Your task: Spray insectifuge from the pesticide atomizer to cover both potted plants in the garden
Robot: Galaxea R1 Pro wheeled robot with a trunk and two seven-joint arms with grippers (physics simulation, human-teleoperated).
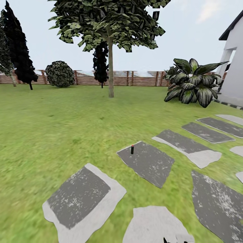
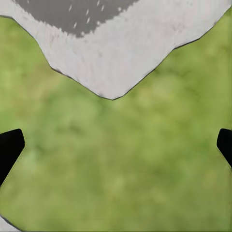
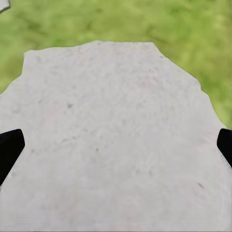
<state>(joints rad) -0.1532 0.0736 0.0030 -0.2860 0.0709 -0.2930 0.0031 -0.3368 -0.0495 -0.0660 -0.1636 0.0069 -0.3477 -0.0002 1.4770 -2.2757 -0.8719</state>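
One atomizer (image 1: 132, 149) stands upright on a dark, speckled stone (image 1: 148, 163) in the lawn (image 1: 50, 128), well ahead of both end effectors. The left end effector (image 2: 116, 145) hangs spread wide and empty over blurred grass beside a pale stone edge (image 2: 121, 53). The right end effector (image 3: 116, 150), equally wide and empty, hangs over a pale, grainy, irregular slab (image 3: 111, 121). A slatted wooden fence (image 1: 135, 78) runs behind.

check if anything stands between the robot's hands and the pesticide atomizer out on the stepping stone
Nothing visible does. The pesticide atomizer stands upright on a grey stepping stone ahead, with only lawn and flat stones before it. The left hand and right hand are both open, pointing down at the ground.
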